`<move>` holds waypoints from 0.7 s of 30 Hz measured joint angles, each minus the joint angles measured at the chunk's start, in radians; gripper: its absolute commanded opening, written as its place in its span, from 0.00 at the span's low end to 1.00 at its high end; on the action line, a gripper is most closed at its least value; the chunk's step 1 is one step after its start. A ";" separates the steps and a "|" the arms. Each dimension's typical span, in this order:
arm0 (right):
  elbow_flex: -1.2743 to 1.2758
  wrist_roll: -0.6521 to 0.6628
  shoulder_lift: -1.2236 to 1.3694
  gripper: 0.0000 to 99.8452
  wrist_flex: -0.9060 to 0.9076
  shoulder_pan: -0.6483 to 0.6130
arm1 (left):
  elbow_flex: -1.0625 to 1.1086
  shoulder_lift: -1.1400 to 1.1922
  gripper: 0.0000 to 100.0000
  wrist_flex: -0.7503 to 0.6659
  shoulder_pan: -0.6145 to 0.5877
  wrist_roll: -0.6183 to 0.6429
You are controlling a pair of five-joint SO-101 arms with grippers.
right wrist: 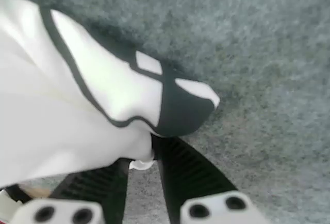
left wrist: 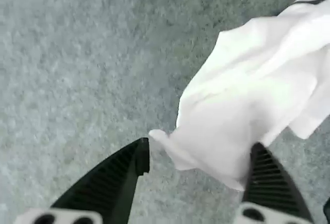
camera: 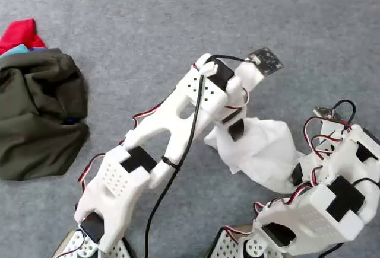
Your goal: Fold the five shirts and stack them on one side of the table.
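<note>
I am looking down at the grey counter point(camera: 148, 32), where the white shirt point(camera: 261, 151) is lying bunched up in the lower right of the high view, between the two arms. The left pincer point(left wrist: 201, 165) is hanging wide open, and a corner of the white shirt point(left wrist: 258, 90) is lying in the gap between its jaws without being pinched. In the high view this pincer point(camera: 233, 129) is sitting at the shirt's left edge, near the middle of the frame. The right pincer point(right wrist: 142, 165) is closed tight on a fold of the white shirt point(right wrist: 62, 131), next to its black trim, and in the high view it point(camera: 298, 174) is gripping the shirt's right side. At the left edge of the high view an olive-green shirt point(camera: 35, 115) is lying crumpled, with a red shirt point(camera: 21, 32) and a bit of blue cloth point(camera: 16, 49) showing at its upper side.
</note>
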 measured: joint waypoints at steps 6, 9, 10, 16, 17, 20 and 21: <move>0.000 0.000 0.000 0.01 0.000 0.000 | 0.003 0.000 0.02 -0.032 0.068 0.000; 0.000 0.000 -0.002 0.01 0.000 0.000 | 0.003 0.002 0.03 -0.032 0.052 0.000; 0.000 0.000 -0.002 0.01 0.000 0.000 | 0.003 0.002 0.03 -0.032 0.037 0.000; -0.052 -0.074 -0.046 0.01 0.055 0.002 | -0.055 0.003 0.03 0.089 -0.127 0.048; -0.080 -0.094 -0.058 0.01 0.068 0.002 | -0.061 0.003 0.03 0.100 -0.166 0.051; -0.181 -0.176 -0.109 0.01 0.104 0.002 | -0.063 0.000 0.03 0.114 -0.299 0.057; -0.218 -0.195 -0.124 0.01 0.120 0.002 | -0.063 -0.012 0.03 0.114 -0.344 0.057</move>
